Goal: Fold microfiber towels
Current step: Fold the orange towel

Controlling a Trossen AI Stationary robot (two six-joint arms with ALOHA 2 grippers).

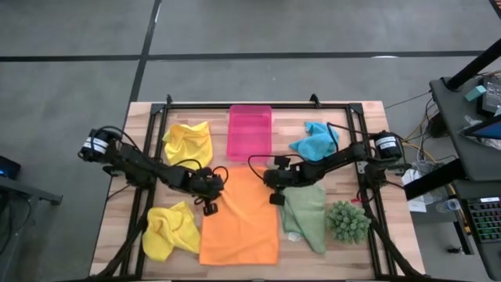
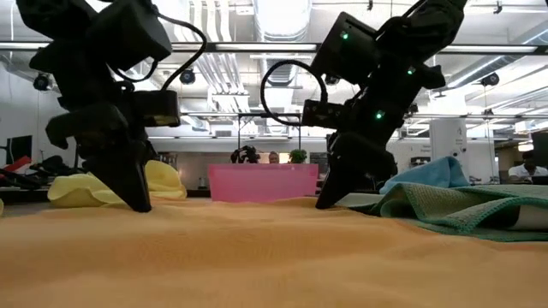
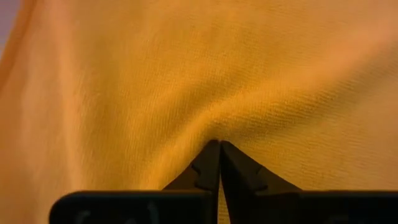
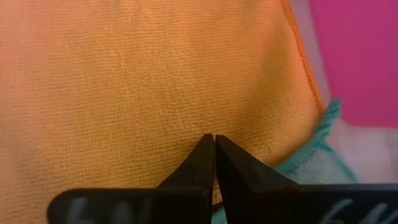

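We see the orange towel spread flat at the table's front-middle. The left gripper and right gripper each clamp 1 far corner of it, fingers pinched tight on the cloth. 4 other towels lie bunched around.

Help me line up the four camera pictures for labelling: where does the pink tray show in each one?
High view: the pink tray lies at top centre, just beyond the orange towel.
Low view: it stands at centre, behind the orange towel, between the two arms.
Left wrist view: not in it; only orange towel.
Right wrist view: at the upper right corner.
Shared landmark: the orange towel.
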